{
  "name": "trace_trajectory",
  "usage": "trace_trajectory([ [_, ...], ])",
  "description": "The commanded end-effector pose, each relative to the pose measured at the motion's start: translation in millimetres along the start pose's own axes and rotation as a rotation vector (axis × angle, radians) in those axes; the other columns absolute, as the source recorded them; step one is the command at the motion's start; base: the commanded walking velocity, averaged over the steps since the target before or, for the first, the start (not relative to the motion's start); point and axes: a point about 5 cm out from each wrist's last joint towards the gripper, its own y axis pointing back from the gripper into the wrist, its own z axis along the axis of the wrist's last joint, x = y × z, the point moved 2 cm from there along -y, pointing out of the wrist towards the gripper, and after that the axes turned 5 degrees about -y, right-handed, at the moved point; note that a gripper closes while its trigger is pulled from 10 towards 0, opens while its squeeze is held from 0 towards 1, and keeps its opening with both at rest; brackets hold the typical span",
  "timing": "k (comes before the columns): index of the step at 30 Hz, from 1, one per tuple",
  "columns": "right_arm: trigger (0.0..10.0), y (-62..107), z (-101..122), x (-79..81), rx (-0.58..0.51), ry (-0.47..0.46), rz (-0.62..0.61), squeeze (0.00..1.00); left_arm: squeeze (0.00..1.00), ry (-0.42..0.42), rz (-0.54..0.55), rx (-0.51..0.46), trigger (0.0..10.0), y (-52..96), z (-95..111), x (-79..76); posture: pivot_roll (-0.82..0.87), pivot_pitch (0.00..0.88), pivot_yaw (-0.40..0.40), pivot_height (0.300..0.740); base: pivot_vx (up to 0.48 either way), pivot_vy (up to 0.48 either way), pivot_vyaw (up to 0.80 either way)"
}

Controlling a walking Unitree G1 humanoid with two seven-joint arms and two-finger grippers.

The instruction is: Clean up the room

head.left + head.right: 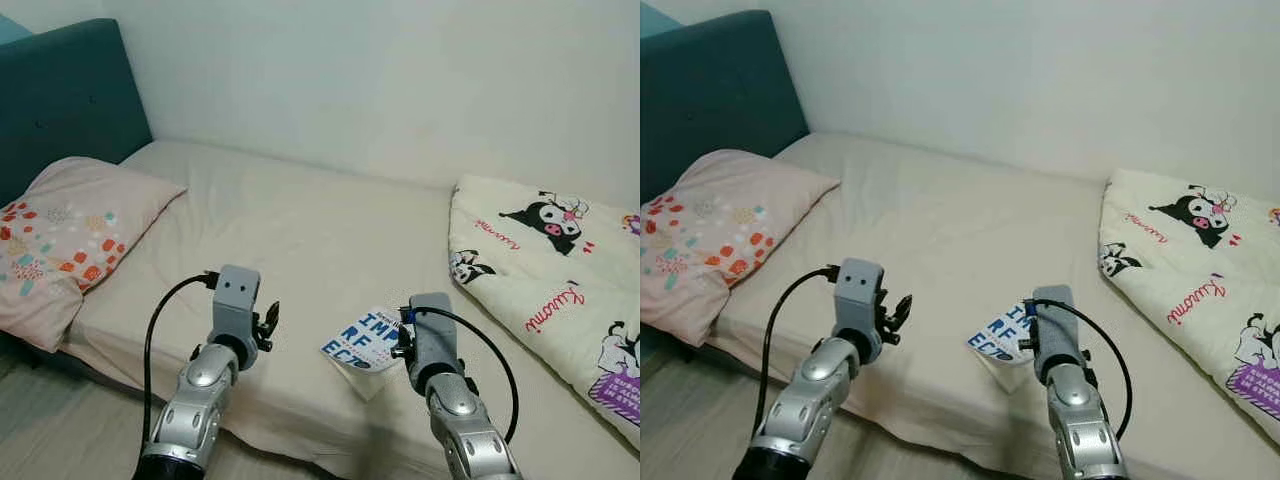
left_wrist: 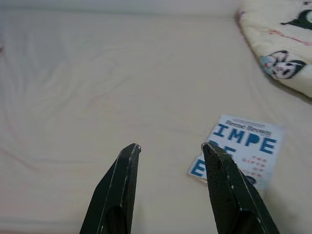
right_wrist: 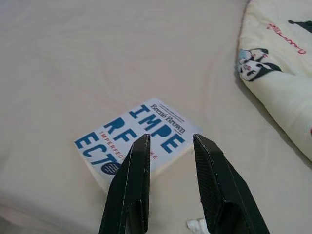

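A white book (image 1: 366, 340) with big blue letters lies flat on the beige bed sheet (image 1: 300, 230), near the bed's front edge. My right gripper (image 3: 170, 140) is open and hovers well above the book (image 3: 139, 131), its fingers (image 3: 134, 180) over the cover's near part, not gripping it. My left gripper (image 2: 170, 147) is open too, held over bare sheet to the left of the book (image 2: 241, 148). Both silver arms reach in from the front; the left wrist (image 1: 235, 300) and right wrist (image 1: 430, 335) flank the book.
A folded cream blanket (image 1: 550, 270) with cartoon prints lies on the bed's right side. A pink patterned pillow (image 1: 65, 235) rests at the left, against a teal headboard (image 1: 60, 100). A white wall (image 1: 400, 80) backs the bed. Floor (image 1: 60, 430) shows at the front left.
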Motion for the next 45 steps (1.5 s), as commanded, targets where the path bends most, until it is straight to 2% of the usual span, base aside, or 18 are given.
trace_trajectory([
  [1, 10.0, 1.7, -6, -2.7, 0.022, -0.008, -0.016, 0.00, 0.00, -0.009, -0.004, 0.028, 10.0, 2.6, -9, 1.9, -0.02, 0.017, -0.028, 0.740, 0.000, 0.000, 0.00],
  [6, 10.0, 1.2, -5, -5.8, 0.015, -0.003, -0.025, 0.00, 0.00, 0.007, 0.004, 0.037, 10.0, 3.9, -13, 7.5, -0.02, 0.014, -0.030, 0.720, 0.000, 0.000, 0.00],
  [21, 10.0, 2.2, -10, -6.1, 0.031, 0.000, -0.028, 0.00, 0.00, 0.008, -0.009, 0.037, 10.0, 6.0, -15, 4.1, -0.02, 0.020, -0.033, 0.665, 0.000, 0.000, 0.00],
  [37, 10.0, 1.8, -15, -3.5, 0.046, 0.025, 0.004, 0.00, 0.00, -0.004, 0.038, 0.035, 10.0, 9.4, -18, 11.2, -0.01, 0.054, -0.038, 0.605, 0.000, 0.000, 0.00],
  [45, 10.0, 1.5, -17, -1.8, 0.048, 0.023, 0.015, 0.00, 0.00, -0.018, 0.057, 0.030, 10.0, 9.7, -18, 15.6, -0.01, 0.062, -0.037, 0.595, 0.000, 0.000, 0.00],
])
